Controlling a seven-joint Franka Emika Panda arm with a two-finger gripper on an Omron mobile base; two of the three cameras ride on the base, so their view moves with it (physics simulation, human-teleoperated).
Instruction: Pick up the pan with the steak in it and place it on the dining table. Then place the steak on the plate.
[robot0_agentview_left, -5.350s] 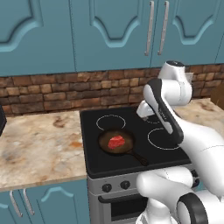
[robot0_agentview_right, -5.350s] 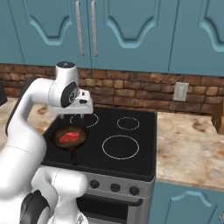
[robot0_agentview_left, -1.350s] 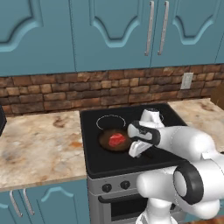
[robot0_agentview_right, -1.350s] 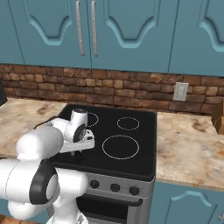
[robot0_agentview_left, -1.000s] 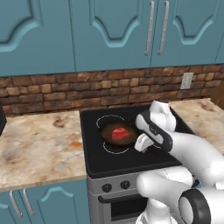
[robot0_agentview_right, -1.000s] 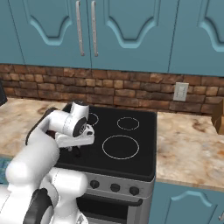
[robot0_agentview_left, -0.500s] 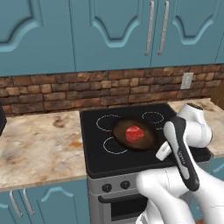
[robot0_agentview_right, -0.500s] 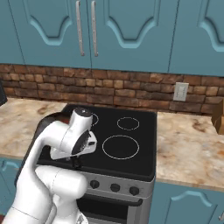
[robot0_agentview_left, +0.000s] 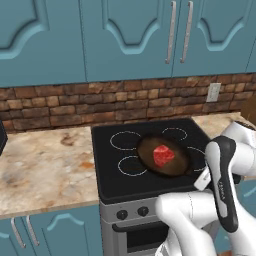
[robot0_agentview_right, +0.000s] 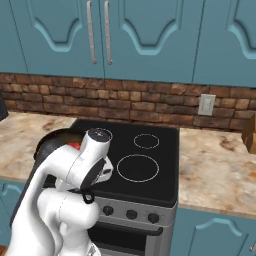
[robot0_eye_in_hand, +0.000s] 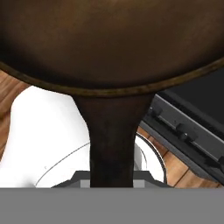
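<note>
Two base views show the white arm (robot0_agentview_left: 220, 200) folded low in front of the black stove (robot0_agentview_left: 150, 160). In the left base view its forearm stands nearly upright at the stove's right front corner, with the wrist bent toward the cooktop; in the right base view the arm (robot0_agentview_right: 75, 170) bulks over the stove's left front, its round joint cap turned upward.

Next in size, the stove sits between two stretches of beige marbled counter (robot0_agentview_left: 45, 160), under teal cabinets (robot0_agentview_left: 125, 40) and a brick backsplash (robot0_agentview_left: 100, 102). White burner rings mark the cooktop.

The pan (robot0_agentview_left: 164, 156) is above the cooktop's front right part in the left base view, its round dark body covering part of the burner rings. I cannot tell from that view whether it touches the glass. In the right base view its black rim (robot0_agentview_right: 50, 140) peeks out behind the arm at the stove's left side. The hand view looks along the pan's dark handle (robot0_eye_in_hand: 111, 144), which runs from the bottom centre up to the broad brown inside of the pan (robot0_eye_in_hand: 109, 39), with the stove front and wooden floor beyond it.

The gripper (robot0_eye_in_hand: 111, 181) is clamped on the handle, its jaws pressed against the handle's sides at the bottom of the hand view.

Smallest, the steak (robot0_agentview_left: 163, 154) lies inside the pan near its middle, a red chunk with pale marbling; a sliver of red (robot0_agentview_right: 75, 146) shows beside the arm in the right base view.
</note>
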